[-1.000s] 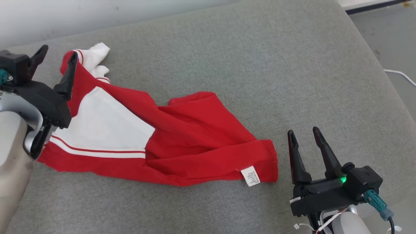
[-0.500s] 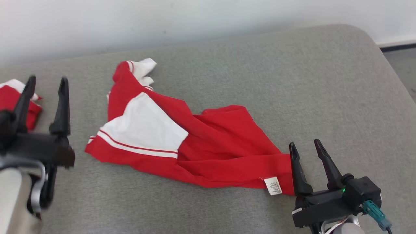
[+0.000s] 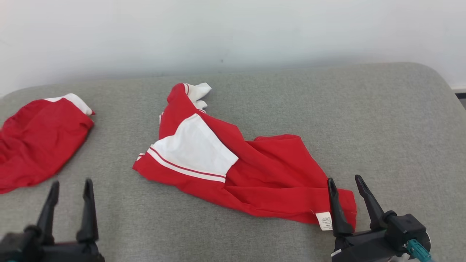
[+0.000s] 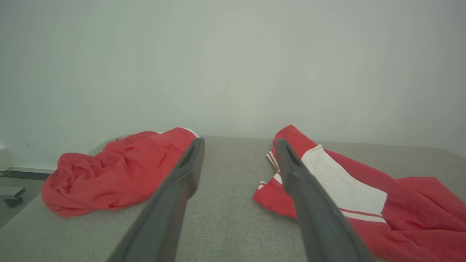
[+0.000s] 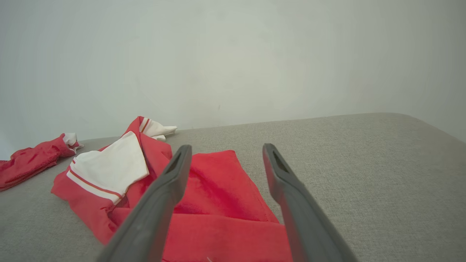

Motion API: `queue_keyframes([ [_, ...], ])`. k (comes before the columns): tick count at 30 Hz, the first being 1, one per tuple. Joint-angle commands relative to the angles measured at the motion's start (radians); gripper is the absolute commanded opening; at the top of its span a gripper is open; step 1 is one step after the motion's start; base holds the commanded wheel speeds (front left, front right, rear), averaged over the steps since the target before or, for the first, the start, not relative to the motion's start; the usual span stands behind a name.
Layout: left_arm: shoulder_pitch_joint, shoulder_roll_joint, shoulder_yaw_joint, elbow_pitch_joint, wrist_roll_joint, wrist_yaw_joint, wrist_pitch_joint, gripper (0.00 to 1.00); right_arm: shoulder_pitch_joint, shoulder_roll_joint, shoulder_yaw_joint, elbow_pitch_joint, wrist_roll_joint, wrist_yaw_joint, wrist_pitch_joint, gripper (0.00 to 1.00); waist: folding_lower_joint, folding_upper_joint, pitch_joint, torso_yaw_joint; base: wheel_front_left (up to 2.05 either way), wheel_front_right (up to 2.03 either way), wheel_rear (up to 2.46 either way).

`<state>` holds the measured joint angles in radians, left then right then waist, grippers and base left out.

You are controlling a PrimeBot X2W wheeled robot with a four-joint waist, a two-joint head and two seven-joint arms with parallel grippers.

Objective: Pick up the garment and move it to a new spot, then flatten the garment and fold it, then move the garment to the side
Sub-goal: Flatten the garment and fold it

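Observation:
The garment (image 3: 255, 171) is a red top with a white panel and white stripes, lying crumpled in the middle of the grey cushion (image 3: 364, 120). A white label (image 3: 324, 221) shows at its near right corner. My right gripper (image 3: 344, 179) stands open at that corner, its left finger over the red hem. In the right wrist view the garment (image 5: 218, 182) lies under and between the spread fingers of the right gripper (image 5: 227, 146). My left gripper (image 3: 71, 182) is open at the lower left, apart from the cloth. The left wrist view has the left gripper (image 4: 239, 141) empty, the garment (image 4: 400, 203) to its right.
A second red garment (image 3: 36, 142) lies bunched at the cushion's left end, also seen as a red heap (image 4: 109, 174) and a red strip (image 5: 29, 160). A pale wall (image 3: 218, 32) stands behind. Bare grey cushion stretches right of the garment.
The head camera has swung, shifting the whole picture and bringing the second red garment into view. My left gripper has drawn back from the garment's left end. Both grippers stay open.

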<state>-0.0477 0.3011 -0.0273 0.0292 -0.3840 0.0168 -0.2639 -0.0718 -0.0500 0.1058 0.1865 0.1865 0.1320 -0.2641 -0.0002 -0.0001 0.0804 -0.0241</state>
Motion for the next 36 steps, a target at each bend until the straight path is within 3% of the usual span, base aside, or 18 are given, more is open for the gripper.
queue_keyframes([
  [1, 0.024, -0.012, 0.007, -0.002, 0.011, -0.003, -0.001, 1.00, 0.014, -0.001, -0.003, 0.003, -0.005, -0.003, 0.000, 1.00, 0.0002, 0.0001, -0.019, 0.021, 0.00, 0.00, 0.00],
  [9, 0.120, -0.112, 0.074, -0.001, 0.072, -0.041, -0.001, 1.00, 0.015, -0.001, 0.001, 0.011, -0.001, -0.003, 0.000, 1.00, 0.0002, 0.0001, -0.028, 0.036, 0.00, 0.00, 0.00],
  [17, 0.106, -0.150, 0.116, 0.018, 0.125, -0.087, -0.001, 1.00, 0.012, -0.001, 0.005, 0.022, 0.005, -0.003, 0.000, 1.00, 0.0002, 0.0001, -0.022, 0.031, 0.00, 0.00, 0.00],
  [28, -0.134, -0.087, 0.057, 0.139, 0.142, -0.139, 0.003, 1.00, -0.019, -0.001, 0.009, 0.025, 0.015, -0.003, 0.000, 1.00, 0.0002, 0.0001, 0.038, -0.020, 0.00, 0.00, 0.00],
  [36, -0.300, -0.021, 0.009, 0.280, 0.106, -0.147, 0.043, 1.00, -0.033, 0.000, -0.007, 0.016, 0.016, -0.003, 0.000, 1.00, 0.0002, 0.0001, 0.090, -0.077, 0.00, 0.00, 0.00],
])
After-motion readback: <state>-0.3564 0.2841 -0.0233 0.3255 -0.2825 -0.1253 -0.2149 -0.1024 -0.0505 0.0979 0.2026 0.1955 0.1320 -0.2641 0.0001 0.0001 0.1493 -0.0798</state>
